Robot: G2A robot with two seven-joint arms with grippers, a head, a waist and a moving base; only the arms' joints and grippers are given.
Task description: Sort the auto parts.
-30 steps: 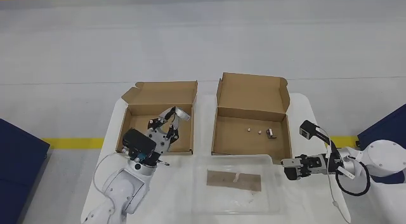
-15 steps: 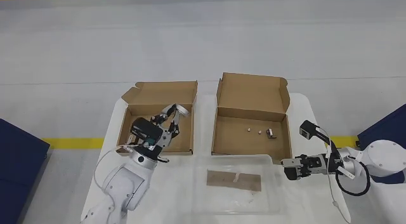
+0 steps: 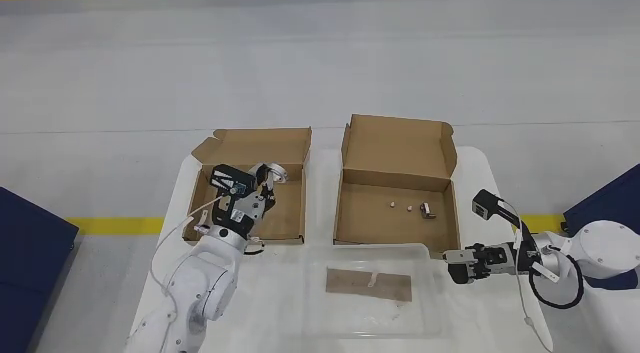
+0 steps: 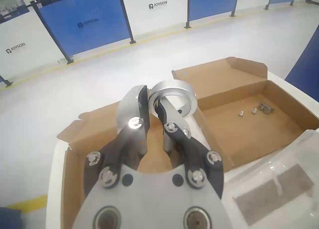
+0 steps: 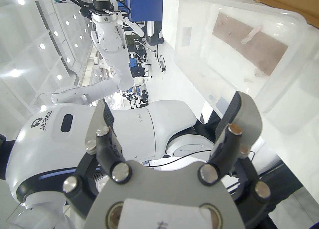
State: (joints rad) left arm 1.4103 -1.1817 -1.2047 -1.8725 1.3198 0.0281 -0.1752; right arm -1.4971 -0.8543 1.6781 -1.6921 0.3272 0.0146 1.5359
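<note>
The left arm [image 3: 205, 283] is bent up at the elbow. Its left claw [image 4: 150, 101] pinches a metal ring [image 4: 172, 83] by the rim, with one finger through the hole. An open cardboard box [image 3: 285, 208] lies just beneath the claw. The right arm [image 3: 545, 263] stretches low, and its right claw [image 5: 169, 101] is spread wide near the clear tray [image 5: 274, 85].

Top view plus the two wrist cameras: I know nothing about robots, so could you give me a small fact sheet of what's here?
Left gripper: shut on a metal ring, one finger inside it, held over the left box
Right gripper: open, holding nothing, beside the clear tray
Left box: cardboard, lid open
Right box: cardboard, lid open, three small parts on its floor
Clear tray: on the robot's side of the boxes, a brown sheet inside
</note>
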